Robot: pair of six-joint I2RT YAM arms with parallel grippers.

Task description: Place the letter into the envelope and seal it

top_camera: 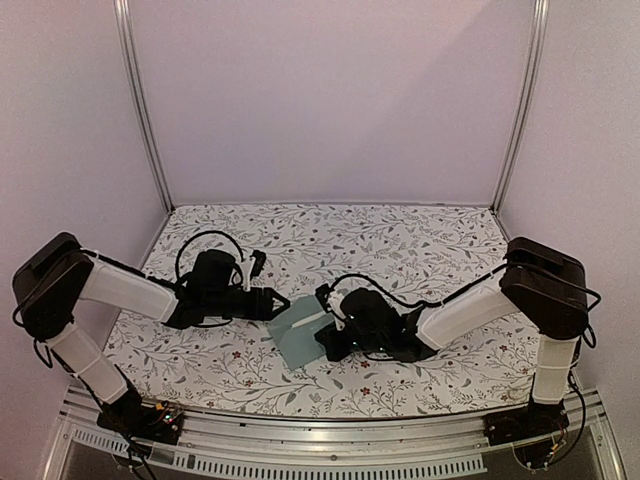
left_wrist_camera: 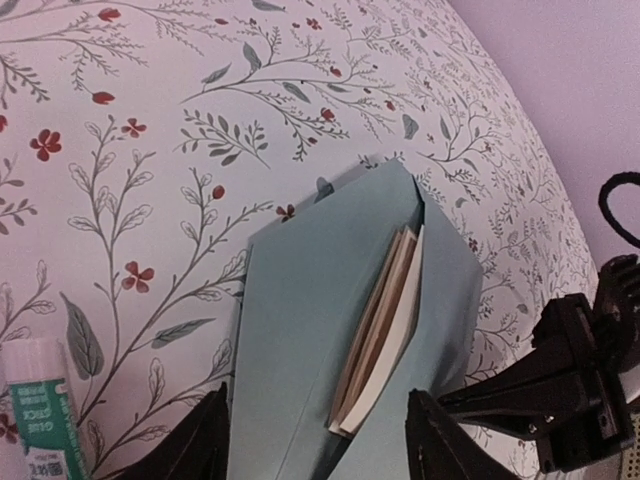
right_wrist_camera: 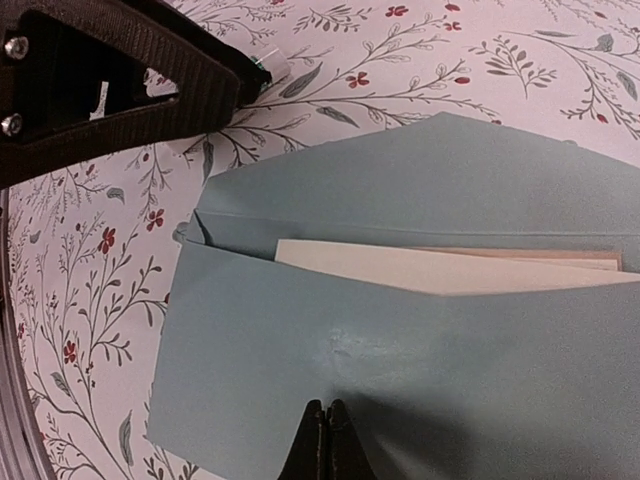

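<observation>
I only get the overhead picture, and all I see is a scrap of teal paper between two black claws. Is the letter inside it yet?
Observer: Yes. The right wrist view shows the letter tucked into the pocket of the envelope, with its cream edge showing.
Operator: Is it sealed, then?
Observer: No. The flap lies open, folded back from the pocket.
Operator: What's the right claw doing?
Observer: The right gripper is shut, its tips over the envelope's front panel.

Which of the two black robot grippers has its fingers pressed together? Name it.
The right gripper: its fingertips meet over the teal paper envelope, while the left gripper has them spread apart.
</observation>
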